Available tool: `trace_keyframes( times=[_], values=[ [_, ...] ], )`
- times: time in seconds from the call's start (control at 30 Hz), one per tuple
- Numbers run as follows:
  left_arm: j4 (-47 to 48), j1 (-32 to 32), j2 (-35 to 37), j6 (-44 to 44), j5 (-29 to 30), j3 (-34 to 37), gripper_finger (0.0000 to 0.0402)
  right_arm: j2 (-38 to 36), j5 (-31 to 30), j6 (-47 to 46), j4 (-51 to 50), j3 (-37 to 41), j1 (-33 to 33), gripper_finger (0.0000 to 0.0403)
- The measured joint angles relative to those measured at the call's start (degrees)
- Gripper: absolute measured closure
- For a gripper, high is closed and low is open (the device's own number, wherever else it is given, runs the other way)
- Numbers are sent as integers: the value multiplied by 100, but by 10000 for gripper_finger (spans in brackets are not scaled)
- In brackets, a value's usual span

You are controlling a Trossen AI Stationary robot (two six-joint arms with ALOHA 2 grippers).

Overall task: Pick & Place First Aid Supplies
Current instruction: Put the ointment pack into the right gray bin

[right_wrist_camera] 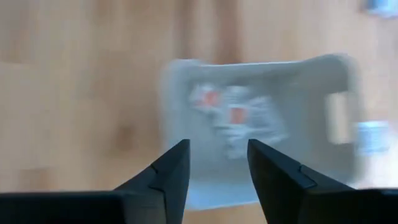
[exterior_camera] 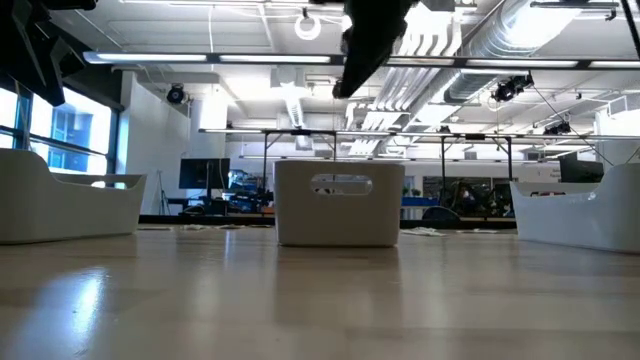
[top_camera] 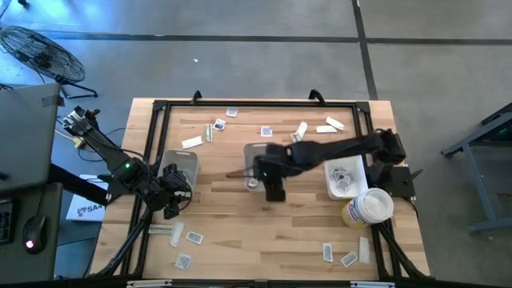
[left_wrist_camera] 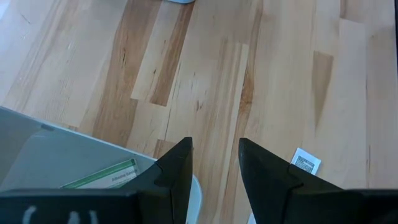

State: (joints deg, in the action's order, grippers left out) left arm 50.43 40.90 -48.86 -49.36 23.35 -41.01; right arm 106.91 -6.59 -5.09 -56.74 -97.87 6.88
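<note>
Release step: right hand [right_wrist_camera: 214,171] hovers open and empty over the middle tray [right_wrist_camera: 261,124], which holds packets [right_wrist_camera: 233,115]. Left hand [left_wrist_camera: 214,171], open and empty, waits beside the left tray [left_wrist_camera: 37,155]. Next move calls for reaching a loose sachet [top_camera: 266,131] on the worktop [top_camera: 240,232].

Glossy pale wood table [top_camera: 264,232], matt grey plastic tray [exterior_camera: 338,205], paper packets [top_camera: 327,253].

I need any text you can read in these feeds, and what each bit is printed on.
"SA": large dark letters on the white box on the floor left of the table; the rest is cut off by the left arm.
Green-striped packet in the grey tray: print too small to read.
Square sachet on the table: dark print, unreadable.
Tub's yellow label: unreadable.
</note>
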Motion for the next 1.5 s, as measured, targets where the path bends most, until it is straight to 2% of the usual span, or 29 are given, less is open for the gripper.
trace_keyframes(
  times=[0.27, 0.43, 0.73, 1.0, 1.1, 1.5],
  values=[
    [4, -2, -2, 1, 0, 0, 273, -117, 742, -1922, -183, 14, 1265, 244],
    [2, -2, 0, 1, 0, 0, 273, 89, 911, -2954, -412, 26, 1682, 239],
    [2, 0, 0, 0, 0, 0, 273, 796, 1160, -3252, -504, 29, 2588, 235],
    [3, -2, 0, 0, 0, 0, 273, 1050, 1418, -4749, -884, 31, 3462, 259],
    [2, -2, 0, 2, 0, 0, 273, 1119, 1476, -5043, -893, 31, 3726, 260],
    [2, -2, 0, 2, 0, 0, 273, 1771, 1613, -5060, -1308, 31, 4174, 261]
  ],
)
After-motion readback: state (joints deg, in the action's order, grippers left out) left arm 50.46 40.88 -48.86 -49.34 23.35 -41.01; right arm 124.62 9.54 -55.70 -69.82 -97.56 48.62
